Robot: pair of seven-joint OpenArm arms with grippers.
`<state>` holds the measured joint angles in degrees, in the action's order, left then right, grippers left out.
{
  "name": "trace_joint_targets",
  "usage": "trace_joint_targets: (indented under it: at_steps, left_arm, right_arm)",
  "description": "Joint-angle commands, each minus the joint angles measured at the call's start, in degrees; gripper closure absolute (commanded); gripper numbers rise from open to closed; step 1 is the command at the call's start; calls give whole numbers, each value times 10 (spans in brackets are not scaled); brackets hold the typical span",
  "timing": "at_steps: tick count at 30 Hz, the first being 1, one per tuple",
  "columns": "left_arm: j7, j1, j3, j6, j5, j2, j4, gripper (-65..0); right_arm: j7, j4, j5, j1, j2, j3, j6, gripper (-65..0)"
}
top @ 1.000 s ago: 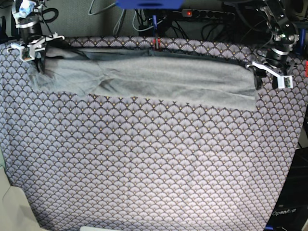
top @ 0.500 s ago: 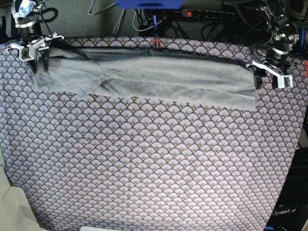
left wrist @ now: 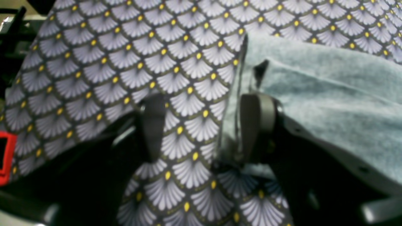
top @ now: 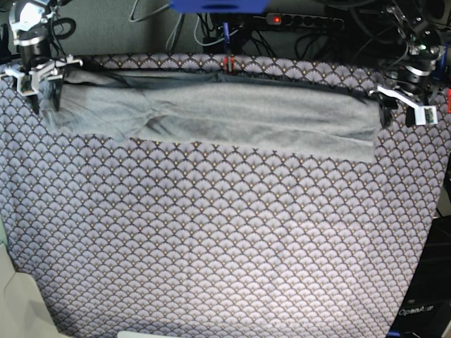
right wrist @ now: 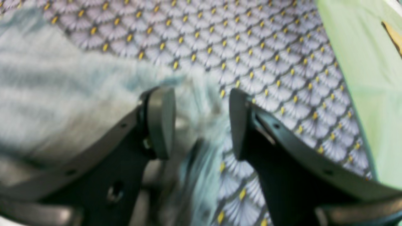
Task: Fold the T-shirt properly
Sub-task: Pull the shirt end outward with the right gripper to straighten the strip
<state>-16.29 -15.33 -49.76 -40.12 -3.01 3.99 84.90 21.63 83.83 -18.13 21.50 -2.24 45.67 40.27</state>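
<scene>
1. We see the T-shirt (top: 211, 113) lying as a long folded band across the far side of the table, on the fan-patterned tablecloth (top: 225, 239).
2. Our left gripper (left wrist: 204, 125) hovers at the band's end, jaws released, holding nothing.
3. Our right gripper (right wrist: 201, 122) has its jaws spread, blurred cloth between them, ungripped.

The right tool (right wrist: 201, 122) stands parted over the T-shirt (right wrist: 62, 91) edge.
</scene>
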Motion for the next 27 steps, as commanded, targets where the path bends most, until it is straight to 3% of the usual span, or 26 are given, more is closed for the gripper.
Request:
trace_joint_targets:
  at_steps: [1, 8, 12, 16, 27]
  left_arm:
    - [15, 8, -2, 1, -6, 9, 12, -371]
    - [14, 26, -18, 1, -5, 9, 10, -373]
    - [9, 29, -16, 1, -5, 14, 9, -442]
    - [-36, 32, -16, 1, -11, 16, 11, -454]
    - [-108, 76, -16, 1, -6, 15, 12, -457]
  right_arm:
    - [14, -2, 10, -7, -10, 10, -3, -291]
    - [14, -59, 10, -37, -38, 23, -3, -291]
    - [-11, -68, 10, -39, -42, 24, -3, -291]
    - [-35, -68, 10, -39, -42, 23, -3, -291]
    - [-31, -68, 10, -35, -40, 19, -3, -291]
